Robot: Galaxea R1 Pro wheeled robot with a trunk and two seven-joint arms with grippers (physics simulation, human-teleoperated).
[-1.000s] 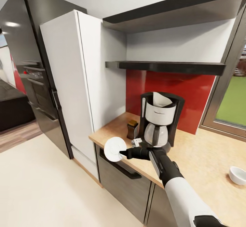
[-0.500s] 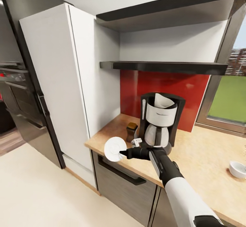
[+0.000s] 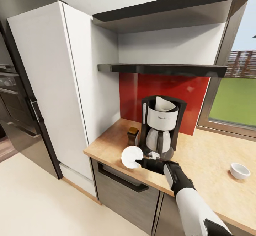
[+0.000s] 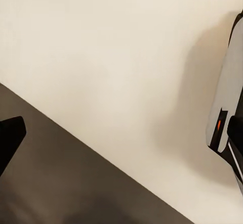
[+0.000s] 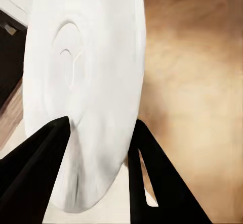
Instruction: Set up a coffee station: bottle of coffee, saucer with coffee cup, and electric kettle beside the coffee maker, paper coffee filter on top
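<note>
Since a second ago the right gripper (image 3: 139, 163) has carried the saucer (image 3: 132, 157) inward from near the bench (image 3: 209, 158) corner to above its front edge, just in front of the coffee maker (image 3: 160, 126); the camera has also swung, so the whole kitchen sits differently in the head view. The right jaws are clenched on the saucer's rim, and the plate is held tilted, nearly on edge, its face turned out toward the room. In the right wrist view the two dark fingers (image 5: 35, 163) pinch the saucer (image 5: 86, 92) with the tan bench top (image 5: 197, 82) behind it. The coffee maker stands near the red back wall (image 3: 170, 87), with the paper coffee filter (image 3: 164, 104) sitting in its top. The bottle of coffee (image 3: 133, 136) stands just beside the machine, on the side toward the tall white cabinet (image 3: 53, 87). The coffee cup (image 3: 239, 170) rests on the bench well apart, near the window (image 3: 234, 97). In the left wrist view two dark fingertips show wide apart over pale floor (image 4: 111, 57); the left jaws are released.
</note>
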